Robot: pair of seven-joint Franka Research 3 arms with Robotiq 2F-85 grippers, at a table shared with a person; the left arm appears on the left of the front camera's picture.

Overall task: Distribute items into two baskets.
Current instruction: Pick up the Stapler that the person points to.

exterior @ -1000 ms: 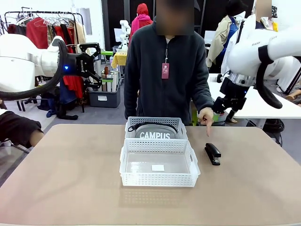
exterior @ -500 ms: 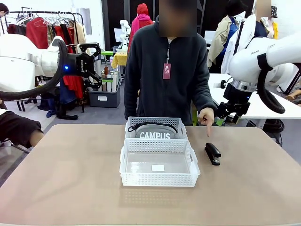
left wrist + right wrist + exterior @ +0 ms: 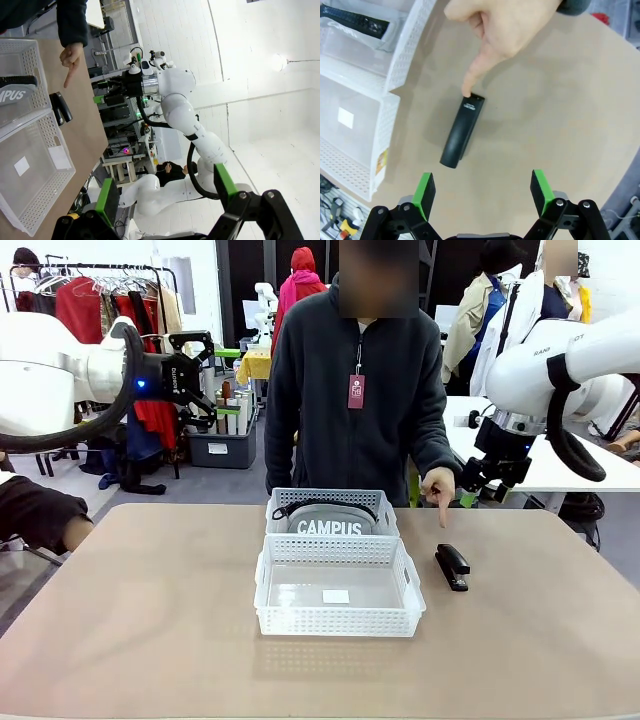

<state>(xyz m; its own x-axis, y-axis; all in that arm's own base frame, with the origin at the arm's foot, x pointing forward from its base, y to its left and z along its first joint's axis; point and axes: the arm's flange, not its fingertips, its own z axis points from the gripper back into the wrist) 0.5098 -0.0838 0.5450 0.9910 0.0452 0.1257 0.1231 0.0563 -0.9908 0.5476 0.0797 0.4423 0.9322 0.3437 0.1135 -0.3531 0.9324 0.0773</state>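
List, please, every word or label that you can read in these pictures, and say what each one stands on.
"CAMPUS": white letters on the grey pouch, which lies in the far basket.
Red badge on the person: print too small to read.
White label inside the near basket: no print can be made out.

Clothes rack (image 3: 70,267) of red garments (image 3: 78,306), grey crate (image 3: 222,448), white side table (image 3: 560,468), grey floor (image 3: 210,486)

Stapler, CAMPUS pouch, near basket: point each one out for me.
black stapler (image 3: 462,131), right wrist view, middle of its top.
grey CAMPUS pouch (image 3: 330,527), front view, on the white lettering.
near basket (image 3: 338,622), front view, front lattice wall.
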